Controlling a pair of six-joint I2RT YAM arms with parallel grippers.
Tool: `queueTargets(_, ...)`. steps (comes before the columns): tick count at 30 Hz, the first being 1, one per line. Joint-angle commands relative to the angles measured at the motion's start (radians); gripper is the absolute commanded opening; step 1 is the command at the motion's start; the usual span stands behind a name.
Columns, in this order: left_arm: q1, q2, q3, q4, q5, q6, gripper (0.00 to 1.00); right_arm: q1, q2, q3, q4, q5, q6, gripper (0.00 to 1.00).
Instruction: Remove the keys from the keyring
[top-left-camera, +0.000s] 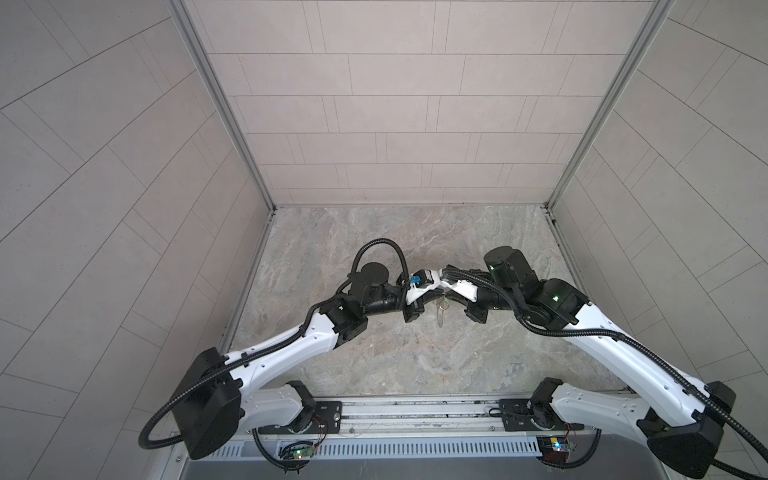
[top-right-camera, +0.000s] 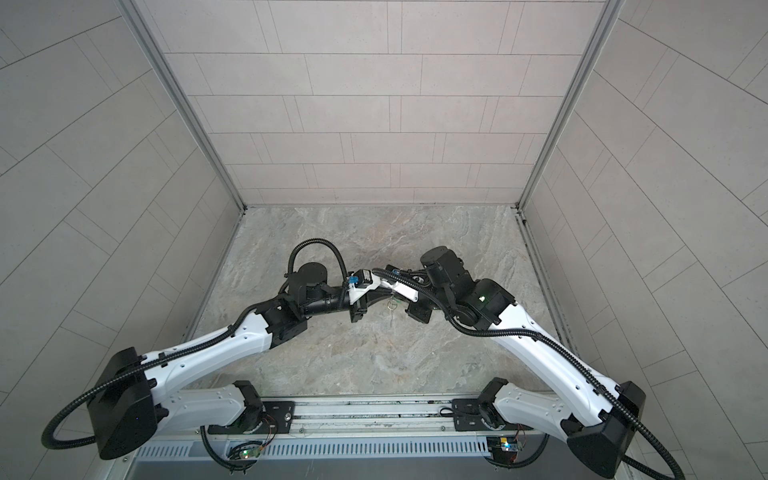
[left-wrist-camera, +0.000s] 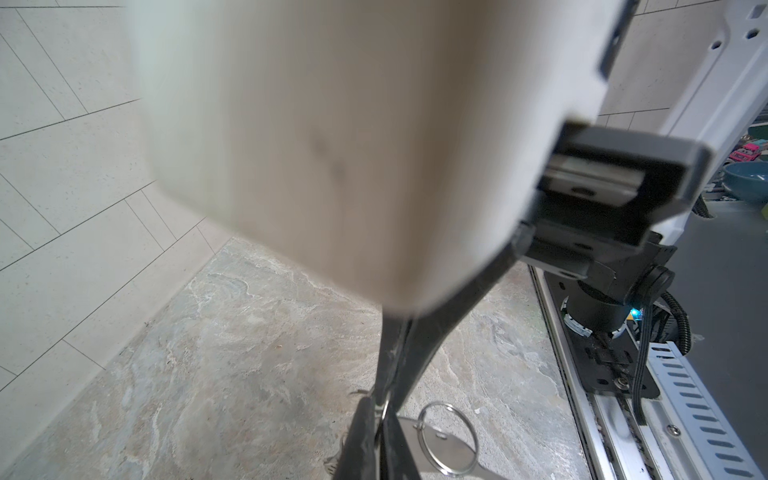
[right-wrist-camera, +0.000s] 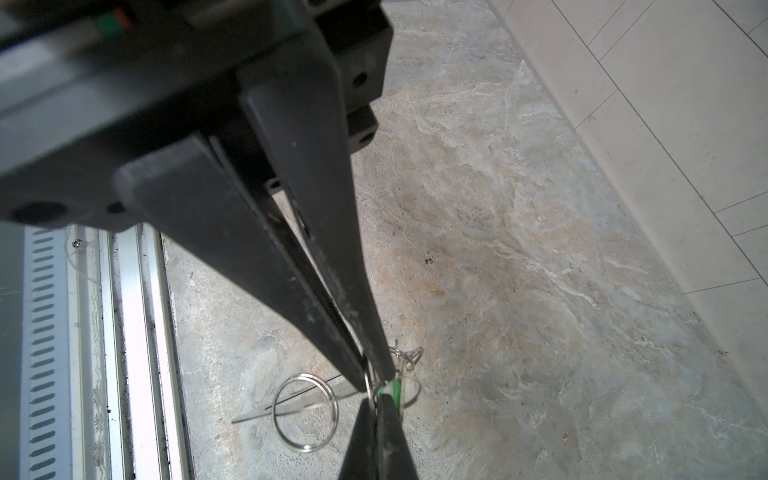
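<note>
Steel keyring (right-wrist-camera: 316, 395) with a green key (right-wrist-camera: 397, 392) — likely light, stiff, slippery — hangs over the surface (right-wrist-camera: 498, 208) from the closed right jaws, the left jaws shut just beside the key (best pinched by its plastic head, not the wire).

Left arm (top-left-camera: 286, 345), right arm (top-left-camera: 648, 357): white link shells dotted with small dark screw holes (left-wrist-camera: 753, 33), black joint housings (top-left-camera: 561, 305), black boxy shoulders (top-left-camera: 208, 411). Black corrugated cable (top-left-camera: 582, 331) along each arm. Green LED (top-left-camera: 555, 296) on a right-arm joint, blue connector (top-left-camera: 414, 282) at the left wrist. Right gripper (right-wrist-camera: 369, 374) fingers (right-wrist-camera: 316, 249): long, black, tapered, scuffed with pale specks. Small lit circuit boards (top-left-camera: 300, 454) below both arms.
</note>
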Motion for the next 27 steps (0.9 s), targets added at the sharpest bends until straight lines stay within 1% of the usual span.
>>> queueTargets(1, 0.0, 0.013, 0.046, -0.013, 0.02, -0.005, 0.04, 0.004, 0.003, 0.033, 0.0, 0.002, -0.02, 0.02)
queueTargets(3, 0.0, 0.017, 0.052, -0.034, 0.017, -0.004, 0.0, 0.004, 0.001, 0.036, -0.002, 0.007, -0.022, 0.03)
queueTargets(6, -0.001, 0.031, 0.067, -0.04, 0.001, -0.019, 0.0, 0.003, 0.001, 0.035, 0.003, 0.023, -0.025, 0.09)
queueTargets(7, 0.002, 0.037, 0.068, -0.025, -0.008, -0.035, 0.0, 0.005, 0.0, 0.034, 0.006, 0.033, -0.026, 0.12)
queueTargets(9, 0.014, 0.045, 0.056, 0.038, -0.014, -0.091, 0.0, 0.003, -0.003, 0.035, -0.001, 0.049, -0.044, 0.23)
queueTargets(10, 0.026, 0.05, 0.048, 0.081, -0.014, -0.128, 0.0, 0.003, -0.011, 0.032, -0.003, 0.065, -0.049, 0.27)
queueTargets(12, 0.039, 0.058, 0.04, 0.14, -0.013, -0.18, 0.0, 0.003, -0.027, 0.019, -0.009, 0.105, -0.053, 0.31)
queueTargets(15, 0.042, 0.07, 0.034, 0.202, -0.01, -0.226, 0.0, 0.001, -0.068, -0.024, 0.01, 0.153, -0.052, 0.32)
queueTargets(18, 0.045, 0.084, 0.027, 0.269, -0.004, -0.279, 0.0, -0.004, -0.118, -0.08, 0.056, 0.189, -0.035, 0.33)
queueTargets(21, 0.047, 0.093, 0.018, 0.334, 0.001, -0.323, 0.0, -0.005, -0.16, -0.143, 0.117, 0.248, -0.01, 0.33)
queueTargets(24, 0.047, 0.099, 0.014, 0.377, 0.007, -0.351, 0.0, -0.005, -0.177, -0.181, 0.178, 0.261, 0.018, 0.33)
queueTargets(27, 0.048, 0.109, 0.011, 0.428, 0.007, -0.386, 0.0, -0.004, -0.157, -0.171, 0.212, 0.257, 0.021, 0.31)
